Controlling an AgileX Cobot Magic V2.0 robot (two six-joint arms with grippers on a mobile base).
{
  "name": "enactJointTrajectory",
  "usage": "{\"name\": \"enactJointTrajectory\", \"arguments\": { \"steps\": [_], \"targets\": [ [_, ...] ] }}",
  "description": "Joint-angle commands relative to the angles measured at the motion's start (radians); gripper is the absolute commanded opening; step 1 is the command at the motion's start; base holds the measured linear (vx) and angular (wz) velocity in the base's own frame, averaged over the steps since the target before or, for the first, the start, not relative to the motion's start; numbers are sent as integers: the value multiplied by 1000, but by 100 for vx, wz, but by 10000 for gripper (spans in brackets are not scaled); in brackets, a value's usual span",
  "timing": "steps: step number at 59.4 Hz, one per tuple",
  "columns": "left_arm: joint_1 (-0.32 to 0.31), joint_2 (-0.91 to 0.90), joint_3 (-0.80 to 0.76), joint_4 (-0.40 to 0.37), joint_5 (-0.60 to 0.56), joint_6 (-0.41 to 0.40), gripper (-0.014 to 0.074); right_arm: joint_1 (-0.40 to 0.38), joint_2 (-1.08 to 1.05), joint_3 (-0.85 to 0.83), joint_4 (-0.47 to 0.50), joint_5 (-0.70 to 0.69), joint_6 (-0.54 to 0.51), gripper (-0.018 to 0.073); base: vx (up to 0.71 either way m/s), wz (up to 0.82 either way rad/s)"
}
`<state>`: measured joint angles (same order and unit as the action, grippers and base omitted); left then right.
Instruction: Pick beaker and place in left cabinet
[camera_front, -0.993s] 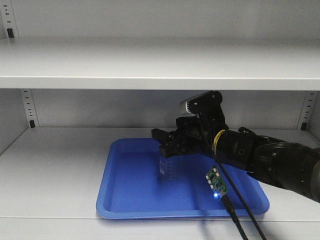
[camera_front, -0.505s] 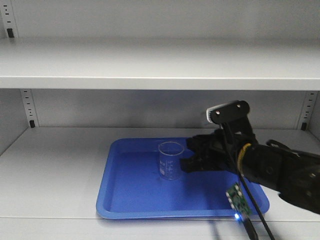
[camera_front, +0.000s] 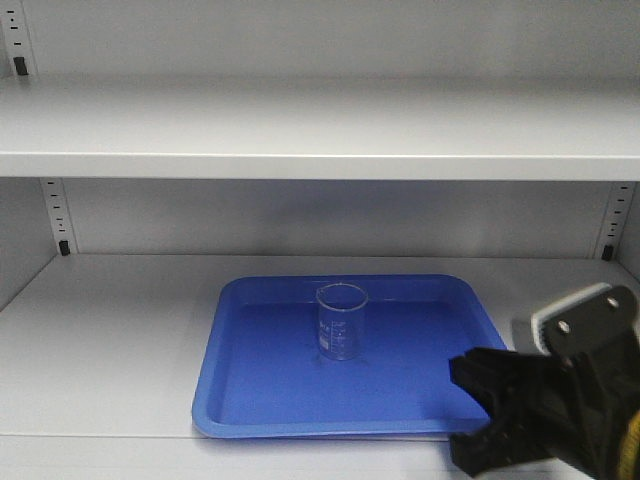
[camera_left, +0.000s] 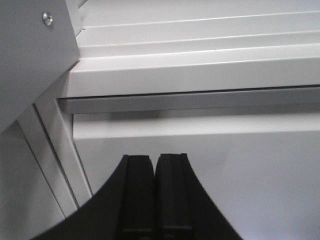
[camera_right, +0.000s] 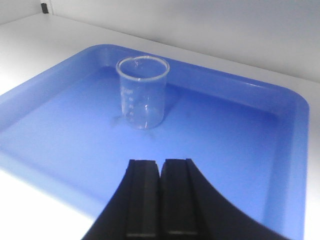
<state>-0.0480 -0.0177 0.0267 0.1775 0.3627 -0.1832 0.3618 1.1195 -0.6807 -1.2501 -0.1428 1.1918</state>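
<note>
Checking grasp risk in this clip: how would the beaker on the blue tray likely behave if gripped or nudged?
The beaker looks like thin clear glass, so probably rigid, light and breakable. Its smooth straight sides may slip in a gripper. Standing upright and empty on the blue tray, it would likely slide or tip if pushed.

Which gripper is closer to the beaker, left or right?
Right. The right gripper is near the tray's front-right corner, clear of the beaker; the left gripper faces cabinet framing, beaker not in view.
</note>
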Motion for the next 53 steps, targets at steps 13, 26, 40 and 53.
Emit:
{"name": "enactJointTrajectory", "arguments": {
  "steps": [13, 26, 40, 53],
  "targets": [
    [-5, -10, -15, 3, -75, -4, 4, -4, -113, 66, 3, -22, -4, -6, 0, 0],
    [-5, -10, -15, 3, -75, -4, 4, -4, -112, 73, 3, -22, -4, -6, 0, 0],
    [-5, -10, -15, 3, -75, -4, 4, -4, -112, 73, 3, -22, -4, -6, 0, 0],
    [-5, -10, -15, 3, -75, -4, 4, -4, -109, 76, 526, 69, -329, -6, 0, 0]
  ]
}}
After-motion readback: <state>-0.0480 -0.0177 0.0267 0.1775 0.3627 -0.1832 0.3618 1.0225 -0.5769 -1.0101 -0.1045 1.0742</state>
